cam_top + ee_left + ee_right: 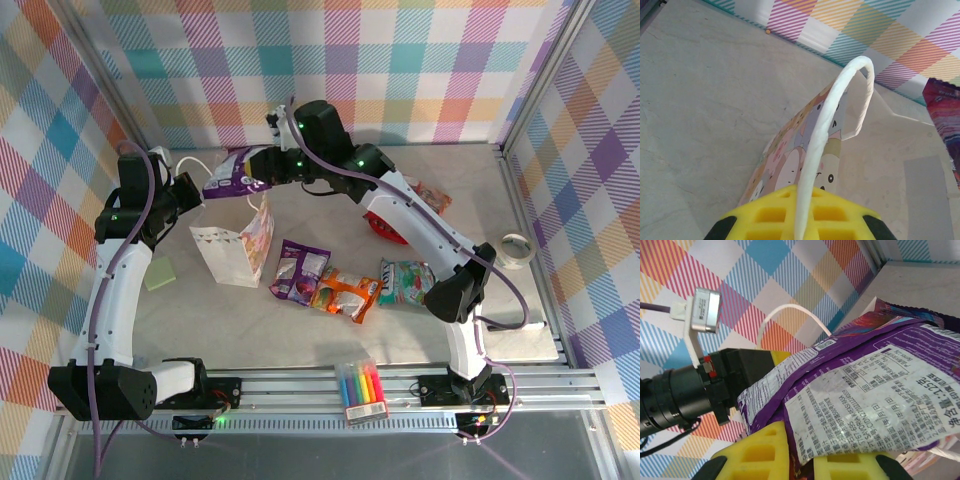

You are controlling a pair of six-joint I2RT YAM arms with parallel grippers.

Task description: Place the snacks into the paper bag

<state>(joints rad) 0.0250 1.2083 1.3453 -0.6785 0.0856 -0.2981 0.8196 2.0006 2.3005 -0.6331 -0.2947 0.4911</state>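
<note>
Right jaws first: clenched on a purple packet [865,380], printed back facing up, its lower edge pinched between the yellow fingers [760,450]. From above, it hangs in the air close to the top of the paper bag [238,245], on the far side. Whether it sits squarely over the mouth, I can't tell.

Over to the left jaws: shut on the bag's white cord handle [840,100], with the cord running straight between that side's fingers [770,215] and the loop arching up. The cartoon-print bag stands on the surface [300,340] beneath.

Widening out, three more snacks lie in a row just right of the bag: a second purple packet [300,272], an orange packet [345,292] and a teal-and-white packet [405,282]. A red packet [385,225] sits partly under the right arm. The marker pack [362,390] rests by the near rail and is not wanted here.

So this looks like the first delivery, carry done and drop pending. The next move calls for centring the packet over the opening, tipping a narrow edge down, lowering it past the rim, then letting go. The handle grip should stay firm so the mouth stays presented; a wide, floppy packet could catch the rim and fold the paper.
</note>
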